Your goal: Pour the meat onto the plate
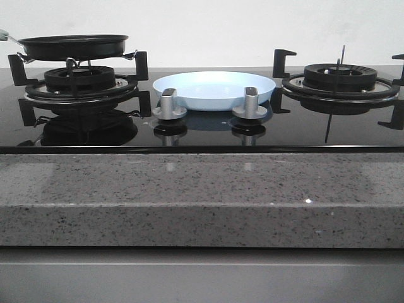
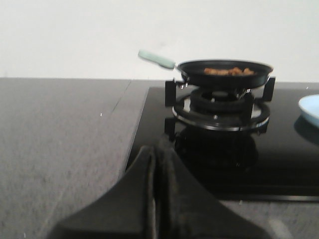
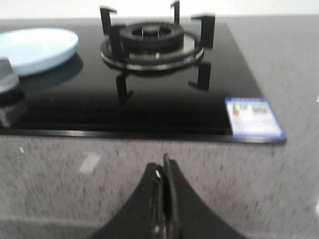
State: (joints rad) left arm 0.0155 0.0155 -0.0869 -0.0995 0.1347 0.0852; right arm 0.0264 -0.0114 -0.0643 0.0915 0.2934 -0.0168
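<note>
nearest the robot runs a thick speckled grey stone counter (image 1: 202, 199) with a squared front edge, matte and grainy. the left gripper (image 2: 158, 149), two black wedge-shaped fingers, hangs over that stone with its jaws pressed together and nothing between them. the right gripper (image 3: 163, 167) is likewise closed and empty above the counter's right part, its tips blurred so only a thin seam shows.

set into the stone is a glossy black glass hob (image 1: 202, 129) that mirrors everything on it. a blue and white sticker label (image 3: 253, 117) lies flat at its near right corner. two short brushed-metal knobs (image 1: 168, 104) stand upright near the hob's front middle. just behind them rests the wide, shallow, round pale-blue plate (image 1: 214, 90), smooth and shiny with a raised rim, bare inside as far as the low front view shows.

to the right is a ringed black cast burner (image 1: 341, 79) with angular pan supports, uncovered. on the left burner's supports (image 2: 219, 102) sits a round black frying pan (image 1: 74, 46) with a pale green handle (image 2: 156, 58) pointing away from the plate. the meat (image 2: 228, 71), small tan irregular chunks, lies heaped in the pan, well apart from the plate. a plain white wall (image 1: 202, 25) stands behind.
</note>
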